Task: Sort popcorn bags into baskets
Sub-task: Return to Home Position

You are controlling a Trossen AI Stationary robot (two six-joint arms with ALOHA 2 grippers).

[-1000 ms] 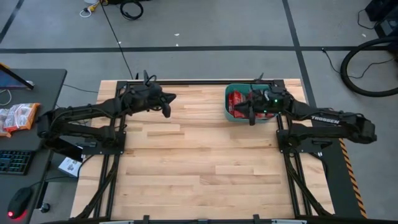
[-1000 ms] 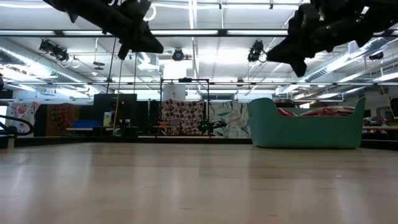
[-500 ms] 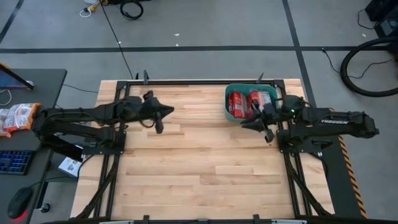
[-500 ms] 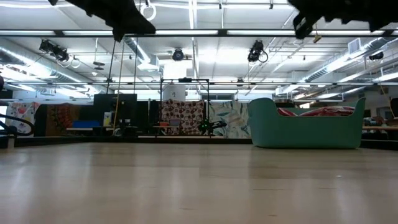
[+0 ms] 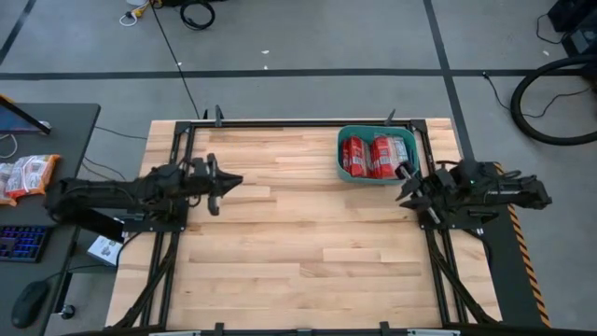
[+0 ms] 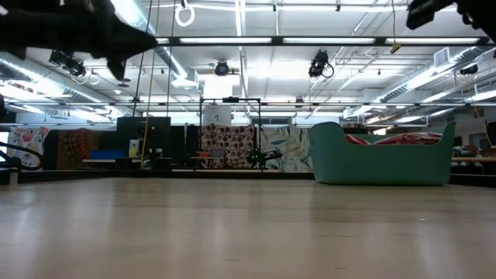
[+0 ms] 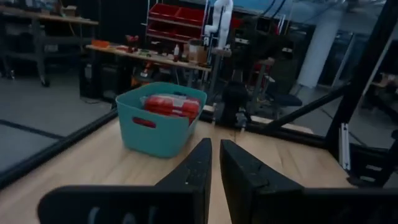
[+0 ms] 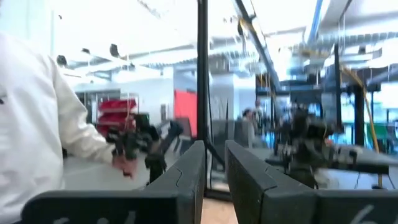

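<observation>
The teal basket [image 5: 341, 161] stands on its base at the table's far right; it also shows in the low view [image 6: 380, 164] and the left wrist view [image 7: 155, 132]. Red popcorn bags [image 5: 373, 155] lie inside it, side by side, their tops just above the rim [image 6: 397, 139] [image 7: 171, 104]. My left gripper [image 5: 227, 181] [image 7: 215, 163] hangs shut over the table's left part, pointing toward the basket. My right gripper [image 5: 407, 189] [image 8: 214, 169] is part open beside the table's right edge, just nearer than the basket. Neither touches anything.
Bare wooden table top [image 5: 298, 238] spreads between the two arms. A side desk off the table's left holds orange-and-white packets [image 5: 26, 175], a keyboard and a mouse. A person's white sleeve [image 8: 31, 124] shows in the room beyond.
Both arms have drawn back. My right gripper left its place over the basket and moved toward the table's right and near edges. My left gripper moved from the far middle-left toward the left and near edges. The bags in the basket stayed put.
</observation>
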